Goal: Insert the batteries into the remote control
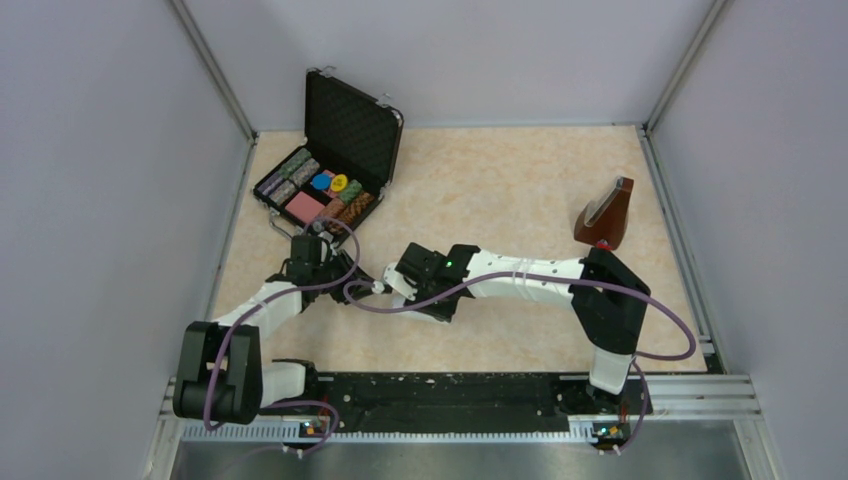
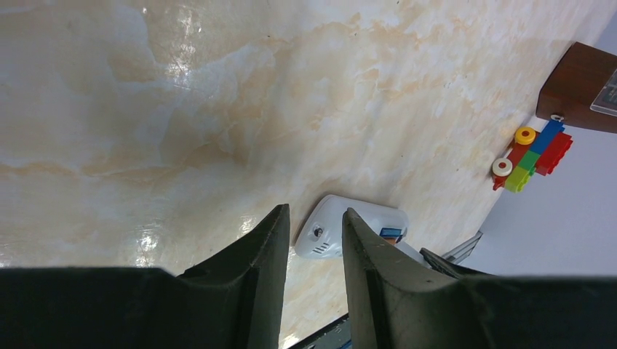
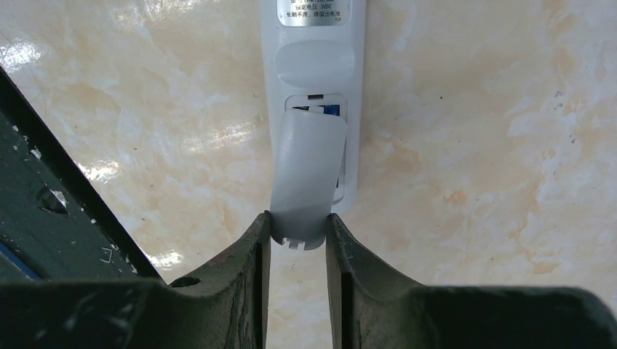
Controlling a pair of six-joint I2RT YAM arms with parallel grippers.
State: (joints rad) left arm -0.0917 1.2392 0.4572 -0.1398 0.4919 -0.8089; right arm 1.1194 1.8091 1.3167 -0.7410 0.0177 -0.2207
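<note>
Cover (image 3: 302, 182) in right pincer (image 3: 298, 233) over remote (image 3: 313, 69)

Left arm (image 1: 262, 300) and right arm (image 1: 520, 280) are reaching inward, wrists close. Left gripper (image 2: 314, 218) is hanging parted, empty; right gripper (image 3: 298, 222) is pinching cover piece (image 3: 305, 167).

The marbled table (image 1: 500, 190) is carrying an open black case (image 1: 350, 125) upper left, a brown wedge (image 1: 605, 215) right, and the remote control (image 3: 313, 65) centre.

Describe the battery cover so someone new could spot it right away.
Find the white remote control lying back-up on the marbled table. Angled over its open battery slot is a small curved white cover, the only piece pinched by the right gripper.
</note>
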